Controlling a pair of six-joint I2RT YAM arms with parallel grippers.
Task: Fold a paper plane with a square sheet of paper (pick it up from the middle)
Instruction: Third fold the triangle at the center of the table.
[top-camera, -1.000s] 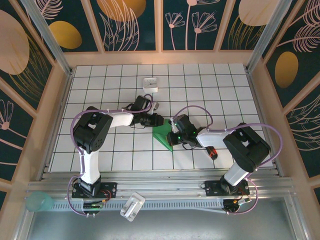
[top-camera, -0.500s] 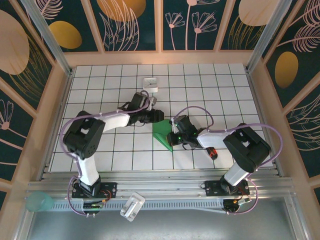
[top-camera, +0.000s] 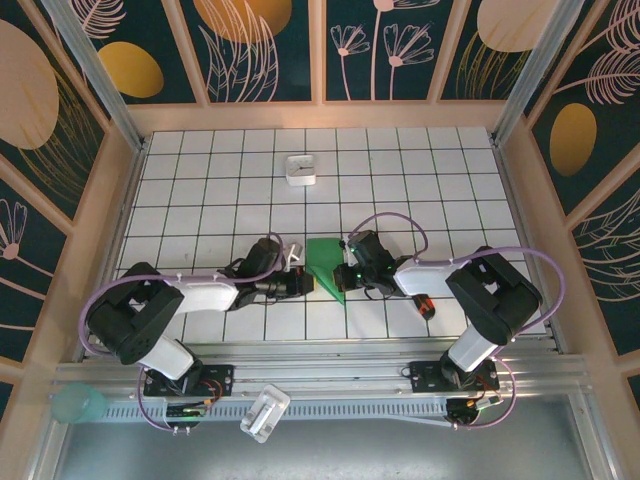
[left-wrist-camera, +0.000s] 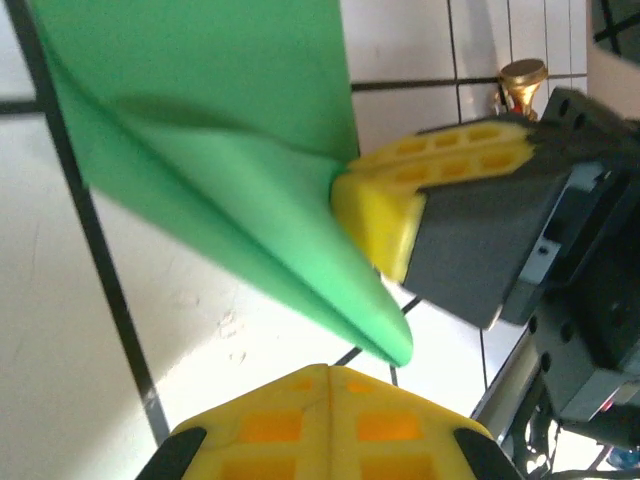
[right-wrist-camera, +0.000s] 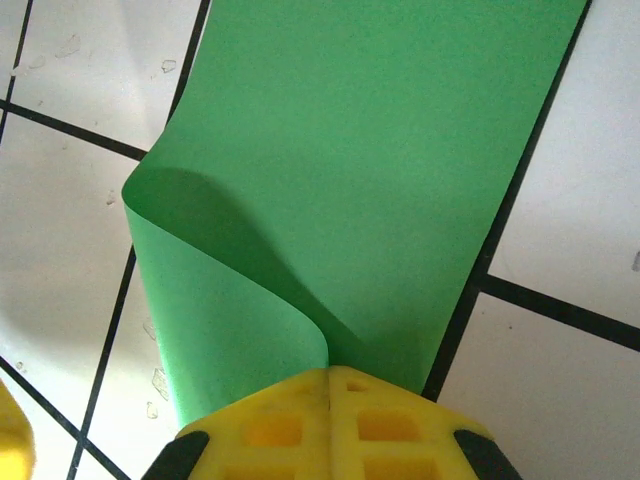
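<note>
Paper: the green sheet of paper (top-camera: 324, 260) lay on the white tiled table (top-camera: 200, 200) between the two arms, folded into a triangular shape with its narrow tip toward the near edge
Fold: from the right wrist view, one layer curled up off the tiles in a soft, rounded bend rather than a sharp crease
Right gripper: the right gripper (right-wrist-camera: 330, 378) was clamped on the paper's right side, its yellow fingers pressed together with the curled layer running in between them
Left gripper: the left gripper (left-wrist-camera: 328, 375) sat low at the paper's left side, its yellow fingers nearly shut; whether anything was between them could not be told
Tip: the paper's narrow tip lay just ahead of the left fingertips; whether it touched them could not be told
Spacing: the two grippers faced each other across the tip, near but apart
White box: a small white box (top-camera: 301, 169) stood on the tiles well beyond the paper, toward the far wall
Screwdriver: a red-and-black screwdriver (top-camera: 425, 304) lay right of the paper, partly hidden beneath the right arm
</note>
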